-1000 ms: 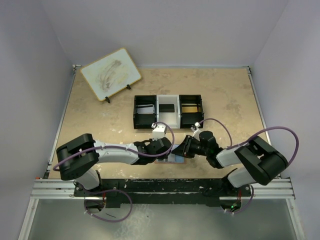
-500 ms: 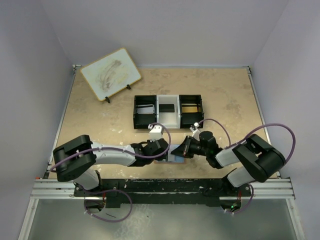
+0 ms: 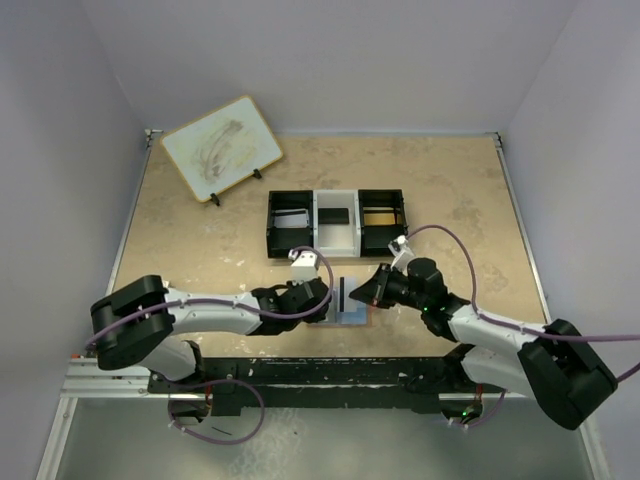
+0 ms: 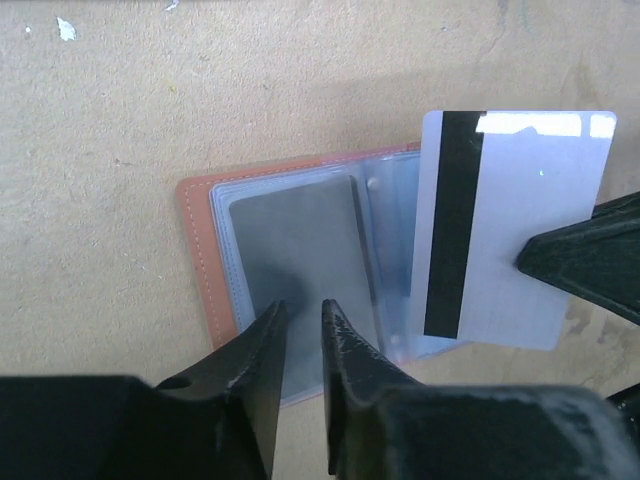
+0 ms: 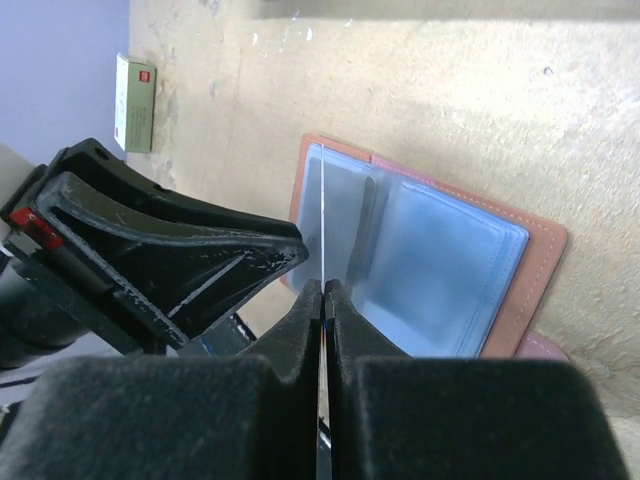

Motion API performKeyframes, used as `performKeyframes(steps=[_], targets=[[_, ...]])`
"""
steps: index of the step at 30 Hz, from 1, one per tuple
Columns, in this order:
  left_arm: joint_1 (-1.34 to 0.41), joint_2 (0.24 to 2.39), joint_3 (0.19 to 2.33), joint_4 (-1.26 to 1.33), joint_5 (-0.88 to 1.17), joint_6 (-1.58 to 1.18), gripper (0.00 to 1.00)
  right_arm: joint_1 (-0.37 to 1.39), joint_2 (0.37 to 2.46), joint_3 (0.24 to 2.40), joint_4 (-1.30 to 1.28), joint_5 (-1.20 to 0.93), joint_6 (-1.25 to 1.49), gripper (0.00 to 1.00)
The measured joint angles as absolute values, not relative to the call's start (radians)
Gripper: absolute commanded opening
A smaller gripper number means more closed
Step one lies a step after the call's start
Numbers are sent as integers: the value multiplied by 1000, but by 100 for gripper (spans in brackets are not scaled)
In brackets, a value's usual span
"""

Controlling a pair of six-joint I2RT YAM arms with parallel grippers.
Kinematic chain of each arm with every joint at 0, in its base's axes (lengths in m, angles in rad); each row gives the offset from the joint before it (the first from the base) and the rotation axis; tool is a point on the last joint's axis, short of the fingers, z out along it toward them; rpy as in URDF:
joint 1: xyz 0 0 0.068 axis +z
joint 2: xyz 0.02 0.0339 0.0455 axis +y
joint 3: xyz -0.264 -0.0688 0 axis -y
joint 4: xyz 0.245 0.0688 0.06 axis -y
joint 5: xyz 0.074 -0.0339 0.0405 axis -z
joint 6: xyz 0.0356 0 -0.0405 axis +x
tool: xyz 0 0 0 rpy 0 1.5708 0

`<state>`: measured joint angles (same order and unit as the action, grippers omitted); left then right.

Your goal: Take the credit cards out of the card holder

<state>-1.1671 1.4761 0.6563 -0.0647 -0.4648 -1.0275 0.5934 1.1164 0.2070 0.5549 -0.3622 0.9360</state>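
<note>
We look down on a beige, stone-patterned table (image 3: 450, 190) with two white-and-black robot arms reaching inward from its near edge until their wrists almost meet. At the far left corner a white-and-tan board with a wooden rim (image 3: 221, 148) leans on small black stands. Toward the middle of the table sits a black-white-black three-compartment tray (image 3: 337, 194), with a dark flat piece lying in its white centre bay.

Between the two wrists, close to the near edge, a small reddish-brown leather-like card holder (image 4: 205, 250) lies open and flat on the table, its clear grey-blue sleeves facing up. A dull grey card (image 4: 300, 240) sits tucked inside the left-hand sleeve.

The right gripper (image 5: 322, 300) is clamped on a pale grey-blue credit card with a black magnetic stripe (image 4: 510, 230) — pinched by one edge and held over the holder's right-hand page. We cannot tell whether its free edge touches the sleeves.

The left gripper (image 4: 300, 320) points down at the grey card's sleeve, its black fingers parted by only a narrow slit with nothing between them — whether the tips press on the plastic we cannot tell.
</note>
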Motion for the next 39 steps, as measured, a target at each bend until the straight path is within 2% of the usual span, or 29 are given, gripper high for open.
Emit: performKeyframes(steps=[7, 15, 21, 24, 28, 32, 39], targets=[[-1145, 1359, 659, -100, -465, -987, 39, 593, 1029, 215, 518, -338, 836, 0], [-988, 1290, 768, -252, -448, -861, 62, 596, 931, 255, 506, -330, 708, 0], [-794, 1163, 851, -403, -401, -735, 64, 651, 888, 361, 475, -300, 537, 0], [-580, 1108, 891, -480, -378, -670, 64, 718, 893, 418, 459, -244, 422, 0], [-410, 1057, 915, -550, -404, -603, 64, 786, 939, 487, 461, -187, 268, 0], [-368, 975, 884, -604, -558, -563, 65, 794, 1071, 580, 460, -171, 117, 0], [-368, 841, 836, -614, -602, -553, 67, 794, 1438, 883, 380, -140, -101, 0]])
